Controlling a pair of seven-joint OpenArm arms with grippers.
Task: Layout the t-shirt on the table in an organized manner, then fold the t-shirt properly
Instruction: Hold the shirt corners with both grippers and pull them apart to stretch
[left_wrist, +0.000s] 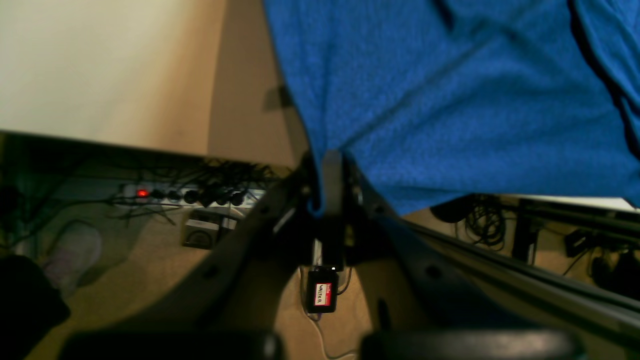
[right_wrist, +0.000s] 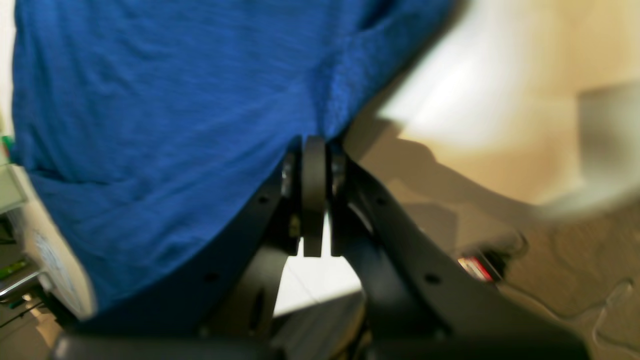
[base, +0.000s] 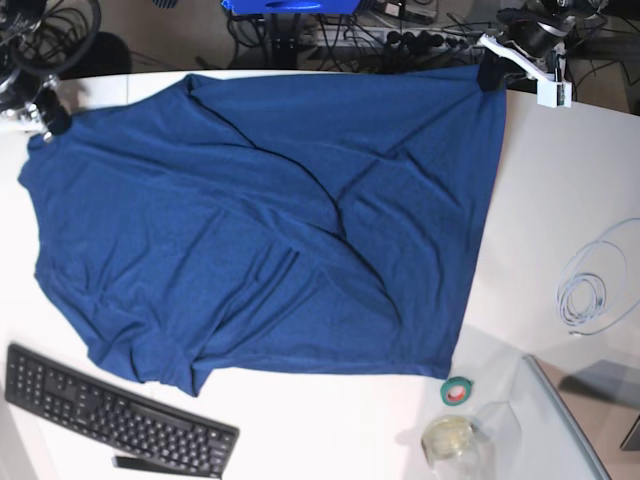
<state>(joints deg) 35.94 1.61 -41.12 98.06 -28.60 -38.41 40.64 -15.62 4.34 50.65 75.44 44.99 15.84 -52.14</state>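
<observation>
Both grippers are pinching the t-shirt (base: 270, 220): left gripper (left_wrist: 330, 165) and right gripper (right_wrist: 314, 150) each clamping an edge, cloth spreading away from the fingertips across the table (base: 560, 180).

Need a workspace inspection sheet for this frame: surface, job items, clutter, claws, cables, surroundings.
Surface: white table, mostly covered by cloth.
Job's things: blue t-shirt spread out but creased, with a diagonal fold across the middle.
Clutter: black keyboard, green tape roll, clear jar along the near edge.
Claws: left claw shut on the t-shirt's edge; right claw shut on the t-shirt's edge.
Cables: white coil on the table; tangled black leads on the floor.
Surroundings: power strip with red light under the table; tan floor.
</observation>
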